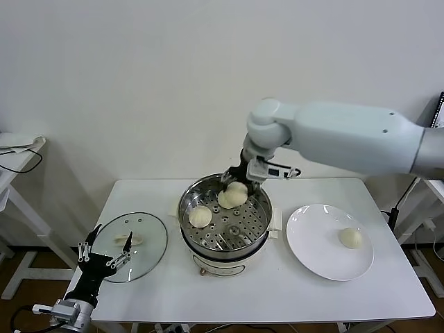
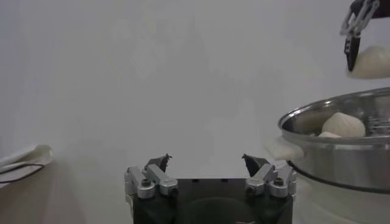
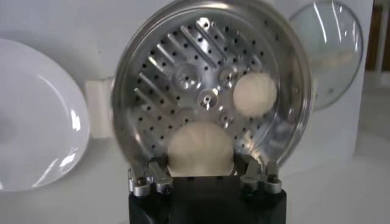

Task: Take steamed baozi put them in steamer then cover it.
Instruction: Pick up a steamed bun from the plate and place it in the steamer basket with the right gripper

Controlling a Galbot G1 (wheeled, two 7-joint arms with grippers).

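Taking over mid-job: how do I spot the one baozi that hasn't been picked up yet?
Start at the steel steamer in the middle of the table, then look to the robot's right at the large white plate. The lone baozi lies on it, toward the far-right side. The other buns are in the steamer or held above it in the right pincer.

White table (image 1: pixel 291 291) against plain white wall (image 1: pixel 173 83)

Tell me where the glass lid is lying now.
In the head view, the glass lid lies flat on the white table at the robot's left, beside the steamer, with the open left end effector at its near edge.
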